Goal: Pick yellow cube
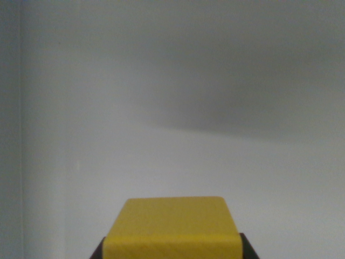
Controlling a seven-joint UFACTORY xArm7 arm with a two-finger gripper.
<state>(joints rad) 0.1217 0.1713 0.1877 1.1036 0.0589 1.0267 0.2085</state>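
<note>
While shadow crosses the pale surface (172, 81), the pincer (172, 252) clamps the yellow cube (173, 224).

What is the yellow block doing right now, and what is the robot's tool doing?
yellow cube: sits at the bottom edge of the wrist view, between two dark tool tips.
tool: only dark corners show at each side of the cube; they appear to touch it, but a grip cannot be confirmed.
</note>
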